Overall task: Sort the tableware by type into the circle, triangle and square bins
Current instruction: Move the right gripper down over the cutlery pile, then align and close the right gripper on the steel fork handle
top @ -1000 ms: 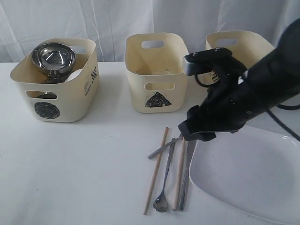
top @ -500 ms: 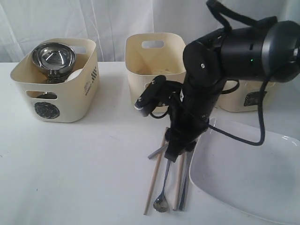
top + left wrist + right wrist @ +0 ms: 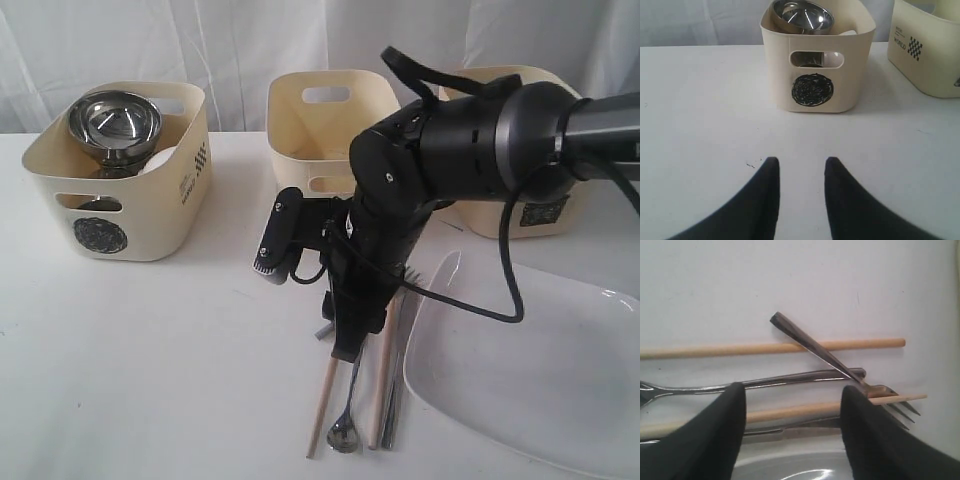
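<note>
Cutlery (image 3: 380,395) pickup appears current: our right end effector (image 3: 792,392), spread, hovers along the spoon (image 3: 790,377); next we rotate across it, lower, pinch.

Wide bare table (image 3: 150,360) left of the chopsticks (image 3: 320,410), free up to the circle bin (image 3: 150,220). Open gap also between circle bin and triangle bin (image 3: 300,150). Little room on the right: knife (image 3: 392,400) just beside the white plate (image 3: 540,380). Above, blocked by the right arm (image 3: 450,160), right gripper (image 3: 793,389) spread wide over fork (image 3: 810,347) and spoon (image 3: 805,376). Before the left gripper (image 3: 801,161), only clear table.
</note>
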Motion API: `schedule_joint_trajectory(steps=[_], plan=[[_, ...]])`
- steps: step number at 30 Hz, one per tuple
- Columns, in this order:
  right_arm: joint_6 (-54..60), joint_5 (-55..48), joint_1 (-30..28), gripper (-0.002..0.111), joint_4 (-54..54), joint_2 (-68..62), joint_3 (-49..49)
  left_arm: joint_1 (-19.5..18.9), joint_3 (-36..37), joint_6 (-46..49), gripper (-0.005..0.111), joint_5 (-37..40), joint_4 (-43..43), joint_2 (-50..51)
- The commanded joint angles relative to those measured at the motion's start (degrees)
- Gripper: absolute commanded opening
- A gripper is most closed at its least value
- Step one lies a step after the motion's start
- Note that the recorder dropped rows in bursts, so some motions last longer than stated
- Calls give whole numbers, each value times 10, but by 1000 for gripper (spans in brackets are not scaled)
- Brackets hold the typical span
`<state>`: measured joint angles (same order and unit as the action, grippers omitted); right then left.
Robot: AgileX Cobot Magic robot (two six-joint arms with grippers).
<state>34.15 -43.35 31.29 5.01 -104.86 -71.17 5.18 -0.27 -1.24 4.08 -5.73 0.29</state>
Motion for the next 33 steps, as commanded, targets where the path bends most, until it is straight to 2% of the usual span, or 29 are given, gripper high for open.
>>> schedule_joint_trajectory(steps=[1,33], plan=[[7,19,1,54,20,-4,-2,2,3,-1,36,2,0,-3],[5,89,1,53,104,-95,-2,2,3,-1,36,2,1,-3]])
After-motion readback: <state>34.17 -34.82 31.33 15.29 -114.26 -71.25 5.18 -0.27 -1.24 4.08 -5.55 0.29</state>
